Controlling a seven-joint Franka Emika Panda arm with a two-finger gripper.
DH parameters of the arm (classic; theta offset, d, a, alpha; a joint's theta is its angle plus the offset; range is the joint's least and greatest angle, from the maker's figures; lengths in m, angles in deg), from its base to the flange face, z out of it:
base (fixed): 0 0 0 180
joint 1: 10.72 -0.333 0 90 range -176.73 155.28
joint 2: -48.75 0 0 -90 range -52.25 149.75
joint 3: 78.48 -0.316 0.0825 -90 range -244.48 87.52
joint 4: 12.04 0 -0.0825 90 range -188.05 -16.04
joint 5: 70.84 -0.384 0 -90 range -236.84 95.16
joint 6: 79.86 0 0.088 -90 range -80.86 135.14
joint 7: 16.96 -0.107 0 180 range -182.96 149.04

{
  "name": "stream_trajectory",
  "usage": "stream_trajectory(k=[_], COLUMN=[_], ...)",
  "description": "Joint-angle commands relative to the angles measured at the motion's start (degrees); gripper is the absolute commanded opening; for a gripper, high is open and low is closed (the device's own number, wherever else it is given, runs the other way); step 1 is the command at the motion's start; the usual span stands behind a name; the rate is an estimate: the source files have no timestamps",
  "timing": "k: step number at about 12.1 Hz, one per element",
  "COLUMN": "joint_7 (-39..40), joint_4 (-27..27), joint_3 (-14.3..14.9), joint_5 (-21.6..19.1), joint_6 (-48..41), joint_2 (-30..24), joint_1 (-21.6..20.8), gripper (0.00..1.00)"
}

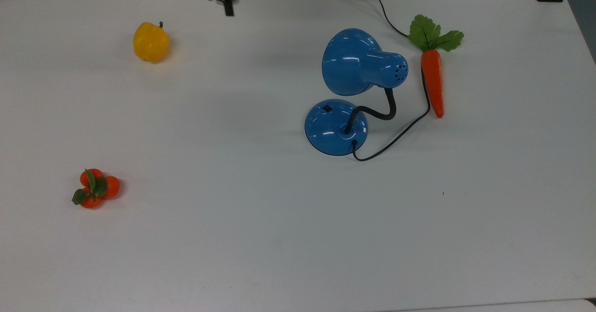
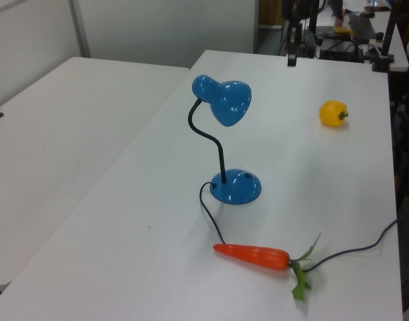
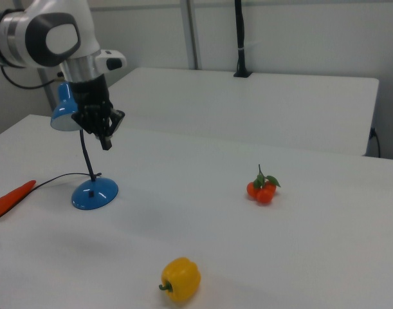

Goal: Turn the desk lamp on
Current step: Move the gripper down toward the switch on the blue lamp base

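Note:
The desk lamp stands upright on the white table (image 1: 260, 237). It has a glossy blue dome shade (image 1: 358, 63), a black bendy neck and a round blue base (image 1: 336, 126) with a small black switch (image 1: 327, 108). Its black cord (image 1: 396, 137) loops off the base and runs to the far edge. My gripper (image 1: 228, 8) hangs at the top view's upper edge, well to the left of the lamp. In the left view the gripper (image 2: 292, 59) is beyond the lamp (image 2: 224, 100). In the right view the gripper (image 3: 106, 140) is shut, empty, in front of the shade (image 3: 62, 116) and above the base (image 3: 94, 193).
A toy carrot (image 1: 433, 81) lies beside the cord at the top view's right. A yellow bell pepper (image 1: 151, 42) sits at the upper left and a cluster of small orange fruits (image 1: 95, 188) at the lower left. A second white table (image 2: 50, 134) adjoins.

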Motion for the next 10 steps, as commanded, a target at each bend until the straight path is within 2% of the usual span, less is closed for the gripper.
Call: stream_trajectory(k=[1,4,8,10], joint_7=[1.0,1.0,1.0,0.9], joint_4=[-7.8,-14.7,-20.6,-24.9], joint_3=[0.2,0.3,0.2,0.2], joint_5=[-0.7,-0.6,-0.5,-0.5], joint_6=[7.8,17.0,27.6,36.4], joint_2=[-1.0,-0.6,1.1,1.9], joint_1=[-4.7,-8.9,-11.9,-13.4], gripper=[0.00,0.00,0.00,0.00])
